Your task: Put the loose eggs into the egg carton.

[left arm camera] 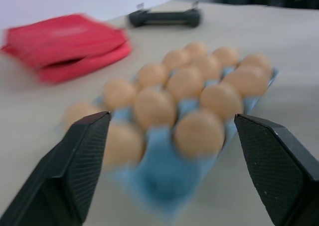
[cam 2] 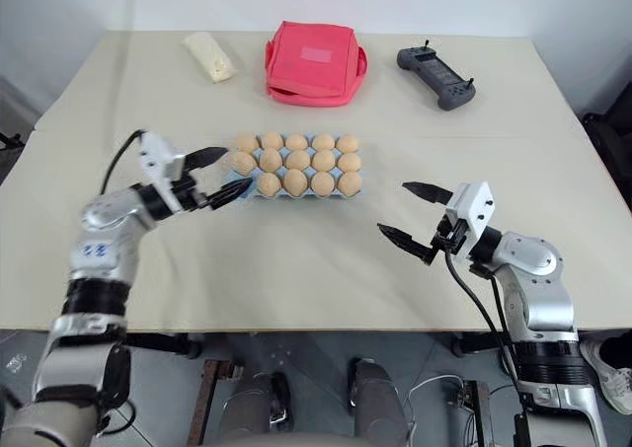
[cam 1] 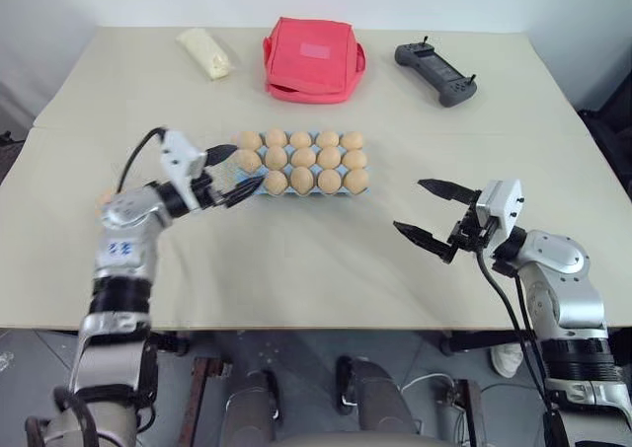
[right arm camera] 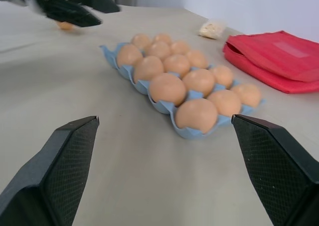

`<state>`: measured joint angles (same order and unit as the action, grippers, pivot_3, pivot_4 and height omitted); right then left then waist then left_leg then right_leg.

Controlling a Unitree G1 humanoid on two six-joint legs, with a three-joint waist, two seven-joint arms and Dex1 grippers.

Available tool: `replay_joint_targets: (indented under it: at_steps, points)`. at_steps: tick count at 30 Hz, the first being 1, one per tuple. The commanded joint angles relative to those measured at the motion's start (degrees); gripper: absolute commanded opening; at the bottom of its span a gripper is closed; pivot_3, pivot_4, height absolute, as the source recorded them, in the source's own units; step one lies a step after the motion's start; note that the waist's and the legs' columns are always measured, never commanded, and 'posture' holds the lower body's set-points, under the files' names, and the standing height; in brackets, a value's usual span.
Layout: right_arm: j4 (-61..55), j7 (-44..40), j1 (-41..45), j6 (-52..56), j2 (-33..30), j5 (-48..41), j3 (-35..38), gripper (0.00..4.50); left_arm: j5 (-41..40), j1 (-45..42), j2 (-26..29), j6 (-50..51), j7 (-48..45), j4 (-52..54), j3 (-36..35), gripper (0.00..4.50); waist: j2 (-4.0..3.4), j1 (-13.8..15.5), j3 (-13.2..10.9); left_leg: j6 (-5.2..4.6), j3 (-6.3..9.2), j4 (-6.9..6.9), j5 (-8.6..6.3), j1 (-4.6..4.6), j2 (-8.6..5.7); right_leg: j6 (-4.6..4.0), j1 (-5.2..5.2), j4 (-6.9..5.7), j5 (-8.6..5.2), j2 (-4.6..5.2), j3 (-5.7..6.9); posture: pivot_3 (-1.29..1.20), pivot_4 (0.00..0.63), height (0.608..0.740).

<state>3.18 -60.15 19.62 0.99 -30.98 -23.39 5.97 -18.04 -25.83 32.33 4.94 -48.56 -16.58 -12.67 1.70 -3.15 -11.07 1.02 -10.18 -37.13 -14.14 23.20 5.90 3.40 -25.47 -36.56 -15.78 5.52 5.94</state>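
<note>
left end effector (cam 1: 229,177): fingers spread wide, nothing between them, pointing at the near-left corner of the egg carton (cam 1: 298,188)
right end effector (cam 1: 427,214): fingers wide apart, empty, hovering over bare table (cam 1: 316,260), well off to the carton's right
egg carton: light blue, directly ahead of the left end effector and just off its fingertips; the cups hold eggs (cam 1: 302,158), except the near-left corner cup, which is empty
loose egg (right arm camera: 66,25): one tan egg on the table beyond the left end effector in the right wrist view, away from the carton
red bag (cam 1: 313,59): past the carton, far side of the table from both end effectors
black controller (cam 1: 436,72): far side, ahead of the right end effector
pale wrapped lump (cam 1: 206,52): far side, ahead of the left end effector
</note>
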Motion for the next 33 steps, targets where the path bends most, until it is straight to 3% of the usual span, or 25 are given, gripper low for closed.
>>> replay_joint_targets:
  at_steps: [1, 9, 12, 16, 23, 33]
  points:
    - [0.02, -2.11, 1.64, -0.93, 0.35, -1.82, -0.24, 4.50, -2.53, 8.51, 1.29, 1.80, 3.85, 10.49, -6.01, 4.35, 0.01, 0.07, 0.00, -0.02, 0.08, 0.00, 0.00, 0.00, -0.03, 0.00, 0.02, -0.02, 0.00, 0.04, -0.01, 0.00, 0.150, 0.740]
    - [2.11, -6.51, 6.58, 0.53, 1.71, -2.60, -3.54, 4.50, -5.91, 32.98, -2.95, 1.56, 14.66, 25.20, -24.00, 4.35, 0.02, 0.30, -0.01, 0.16, 0.16, 0.02, -0.16, 0.02, -0.02, -0.08, 0.01, 0.06, 0.01, 0.20, 0.04, 0.00, 0.150, 0.740]
    - [3.57, -6.93, 8.37, 0.31, 2.70, -2.25, -4.06, 4.50, -7.56, 37.13, -6.42, 1.02, 19.74, 25.50, -29.16, 4.35, 0.04, 0.12, -0.01, 0.16, 0.16, 0.03, -0.18, 0.02, -0.03, -0.10, 0.01, 0.08, 0.00, 0.23, 0.07, 0.00, 0.150, 0.740]
    - [4.74, -8.04, 9.51, 0.32, 3.26, -1.93, -4.97, 4.50, -6.51, 39.19, -8.55, 0.44, 23.93, 24.57, -30.06, 4.35, 0.05, 0.63, 0.00, 0.18, 0.26, 0.02, -0.19, 0.03, 0.00, -0.21, 0.01, 0.09, -0.07, 0.19, 0.16, 0.00, 0.150, 0.740]
    - [4.68, -8.62, 10.52, 1.21, 2.99, -1.63, -6.00, 4.50, -5.71, 29.64, -5.24, 1.23, 26.37, 19.78, -26.56, 4.35, 0.05, 1.65, 0.00, 0.18, 0.20, 0.03, -0.20, 0.09, 0.01, -0.20, 0.01, 0.29, -0.05, 0.18, 0.17, 0.00, 0.150, 0.740]
    - [2.27, -7.20, 10.63, 3.40, 3.05, -1.67, -6.53, 4.50, -1.63, 7.66, 2.50, 1.30, 26.54, -2.02, -17.99, 4.35, 0.05, 1.37, 0.01, 0.04, 0.07, 0.10, -0.18, 0.06, 0.05, -0.14, -0.04, 0.21, 0.01, 0.05, 0.19, 0.00, 0.150, 0.740]
